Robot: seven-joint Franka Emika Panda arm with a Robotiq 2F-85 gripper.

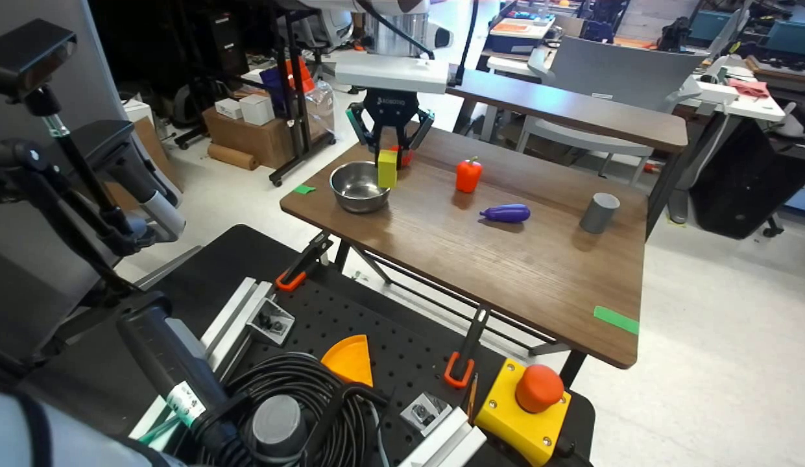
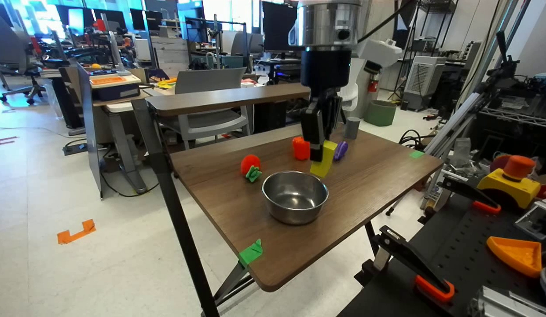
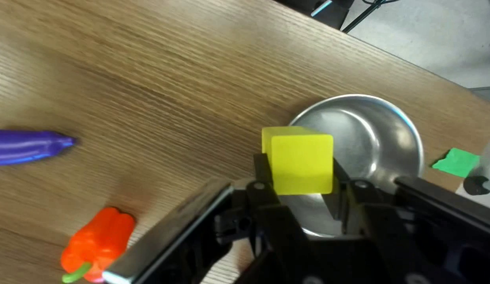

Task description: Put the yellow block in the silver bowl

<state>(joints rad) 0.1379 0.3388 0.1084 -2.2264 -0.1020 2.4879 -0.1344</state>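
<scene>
1. Fingers (image 3: pixel 262 169) grasp the yellow block (image 3: pixel 302 165), raised near the silver bowl (image 2: pixel 294 215); in the wrist view it hides part of the bowl's rim;
2. Near the bowl: round red thing (image 2: pixel 250 164); green tape (image 2: pixel 251 252);
3. Farther from it: red pepper (image 1: pixel 468 177); purple eggplant (image 1: pixel 507 213); farthest, grey cup (image 1: pixel 599 213).

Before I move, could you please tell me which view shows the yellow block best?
The wrist view: the yellow block looks largest, its near face uncovered. Both exterior views show it smaller; in an exterior view a gripper finger partly covers it.
</scene>
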